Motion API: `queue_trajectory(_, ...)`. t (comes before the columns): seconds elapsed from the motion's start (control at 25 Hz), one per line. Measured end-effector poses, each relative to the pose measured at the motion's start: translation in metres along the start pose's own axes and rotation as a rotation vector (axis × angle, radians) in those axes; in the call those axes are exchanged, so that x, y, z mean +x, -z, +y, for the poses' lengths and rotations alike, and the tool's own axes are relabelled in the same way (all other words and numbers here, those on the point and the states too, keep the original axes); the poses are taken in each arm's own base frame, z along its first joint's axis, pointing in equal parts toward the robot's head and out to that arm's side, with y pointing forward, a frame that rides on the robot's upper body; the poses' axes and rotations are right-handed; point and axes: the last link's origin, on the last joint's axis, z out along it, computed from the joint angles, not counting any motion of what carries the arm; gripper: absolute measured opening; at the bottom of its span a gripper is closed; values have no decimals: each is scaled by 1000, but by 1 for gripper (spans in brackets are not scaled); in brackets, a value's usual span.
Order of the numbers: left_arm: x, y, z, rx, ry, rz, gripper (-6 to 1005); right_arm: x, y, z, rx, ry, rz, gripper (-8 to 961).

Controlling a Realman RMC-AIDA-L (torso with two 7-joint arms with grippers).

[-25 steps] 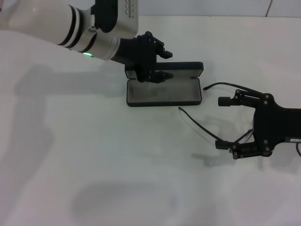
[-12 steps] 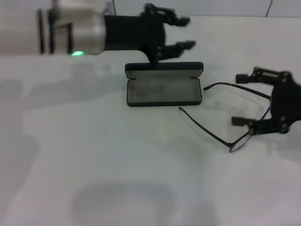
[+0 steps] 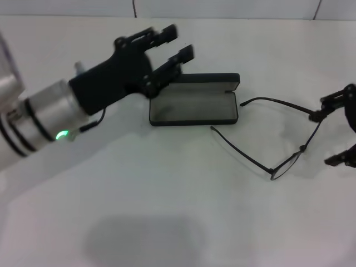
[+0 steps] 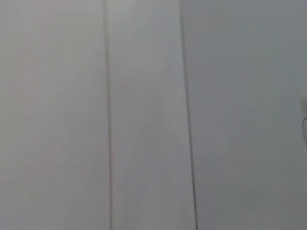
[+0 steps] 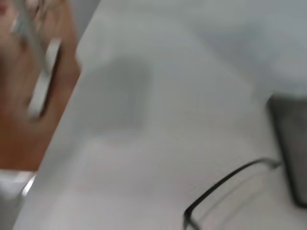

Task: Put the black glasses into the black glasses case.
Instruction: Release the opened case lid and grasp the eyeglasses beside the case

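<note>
The black glasses (image 3: 285,165) lie unfolded on the white table, right of the case, with both temple arms pointing toward it. The black glasses case (image 3: 193,107) lies open with its grey lining up and its lid raised behind. My left gripper (image 3: 177,44) is open and empty, lifted over the case's far left corner. My right gripper (image 3: 335,132) is open at the right edge of the head view, just beyond the glasses' front and not holding them. The right wrist view shows one temple arm (image 5: 225,182) and an end of the case (image 5: 291,148).
The white table (image 3: 167,189) spreads wide in front of the case. In the right wrist view the table's edge runs beside a brown surface (image 5: 29,96). The left wrist view shows only a grey panelled wall (image 4: 144,115).
My left gripper has lifted out of the open case and drawn back to the left. My right gripper has moved right, away from the glasses, which stay on the table.
</note>
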Motion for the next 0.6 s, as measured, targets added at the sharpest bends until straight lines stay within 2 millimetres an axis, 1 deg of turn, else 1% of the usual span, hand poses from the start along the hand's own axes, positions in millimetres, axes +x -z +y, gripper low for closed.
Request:
queue_trajectory(0.12, -7, 14, 3, 41, 61, -4, 591, -17, -9, -10, -48, 40, 132, 859)
queue_trajectory(0.24, -12, 21, 8, 60, 88, -4, 607, -28, -23, -15, -65, 100, 231, 859)
queue_trajectory(0.4, -16, 24, 13, 73, 116, 5, 628, -42, -41, -15, -111, 153, 303, 858)
queue_trajectory(0.6, -19, 26, 15, 75, 137, -5, 671, -49, -58, -17, -114, 192, 397, 857)
